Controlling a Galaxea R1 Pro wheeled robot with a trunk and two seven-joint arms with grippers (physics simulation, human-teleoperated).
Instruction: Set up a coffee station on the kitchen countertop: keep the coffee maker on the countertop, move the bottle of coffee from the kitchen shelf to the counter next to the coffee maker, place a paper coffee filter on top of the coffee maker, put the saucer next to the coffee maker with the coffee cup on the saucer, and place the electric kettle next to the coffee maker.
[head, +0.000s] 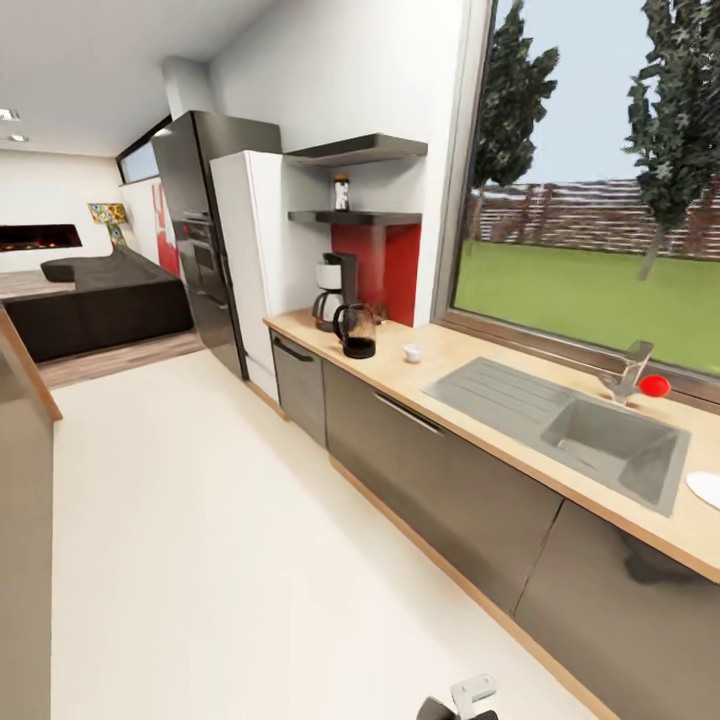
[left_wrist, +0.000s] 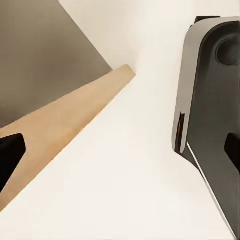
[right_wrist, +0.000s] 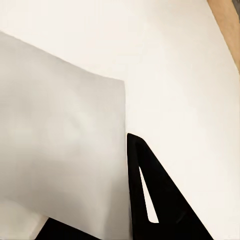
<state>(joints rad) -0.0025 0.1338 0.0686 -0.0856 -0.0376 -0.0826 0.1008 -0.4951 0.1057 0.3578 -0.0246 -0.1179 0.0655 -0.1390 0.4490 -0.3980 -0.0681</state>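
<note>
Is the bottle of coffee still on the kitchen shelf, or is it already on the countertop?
On the shelf. The bottle of coffee stands upright on the lower shelf, above the coffee maker on the countertop.

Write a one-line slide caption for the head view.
Kitchen counter with coffee maker, electric kettle and coffee cup near the sink; coffee bottle on the shelf.

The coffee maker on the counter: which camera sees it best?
The head view: the coffee maker stands whole at the counter's far end, beside the electric kettle. The two wrist views look down at pale floor and robot parts instead.
</note>
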